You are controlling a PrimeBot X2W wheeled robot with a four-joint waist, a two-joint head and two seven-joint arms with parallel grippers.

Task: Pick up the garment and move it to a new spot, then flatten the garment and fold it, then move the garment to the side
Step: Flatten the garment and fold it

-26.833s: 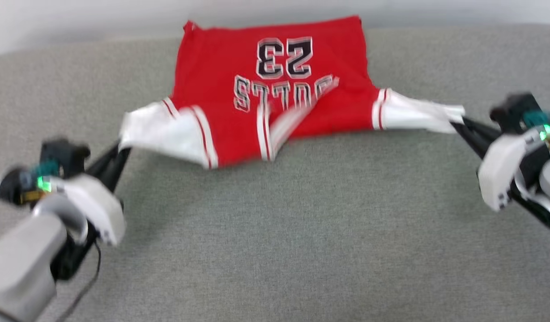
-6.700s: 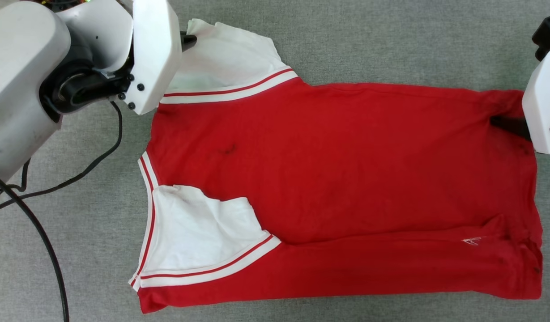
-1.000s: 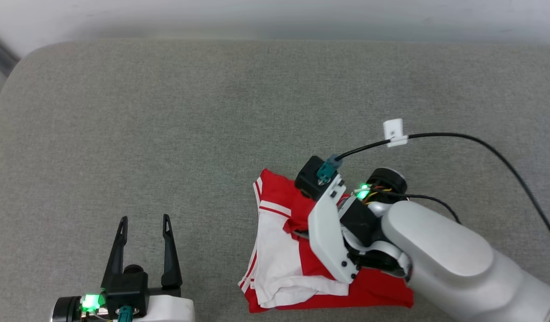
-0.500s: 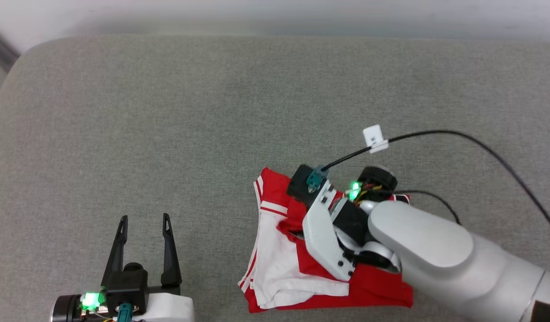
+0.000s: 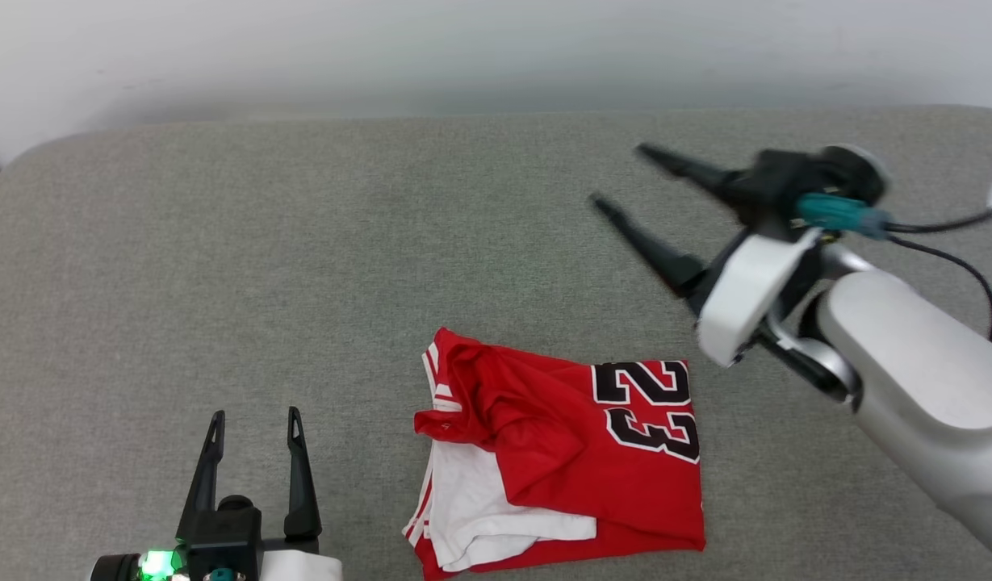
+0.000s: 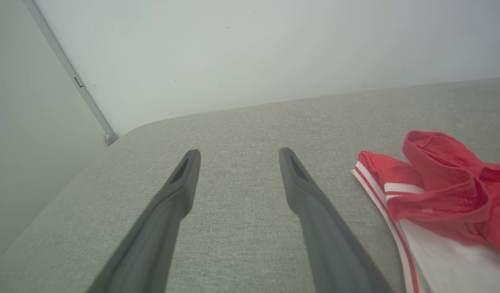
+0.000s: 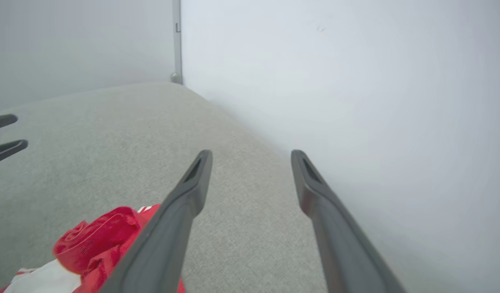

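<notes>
The garment point(image 5: 568, 460) lies folded in a rough square on the grey padded surface, red with a black-and-white 23 on top and a white sleeve showing at its lower left. Its rumpled collar end appears at the right of the left wrist view point(image 6: 437, 191) and at the bottom left of the right wrist view point(image 7: 99, 240). My right gripper point(image 5: 621, 177) is raised up and to the right of the garment, open and empty, fingers pointing left. My left gripper point(image 5: 253, 421) rests at the lower left, open and empty, well apart from the cloth.
The grey padded surface point(image 5: 302, 266) runs back to a pale wall point(image 5: 382, 56); its rounded left corner point(image 6: 123, 134) meets a metal strip point(image 6: 70, 77). A black cable point(image 5: 948, 234) trails from my right wrist. The left gripper's fingertips point(image 7: 5, 138) show at the right wrist view's left edge.
My right gripper has let go of the garment, opened and lifted away to the upper right. The cloth now lies uncovered with the 23 showing. The head view has shifted a little.
</notes>
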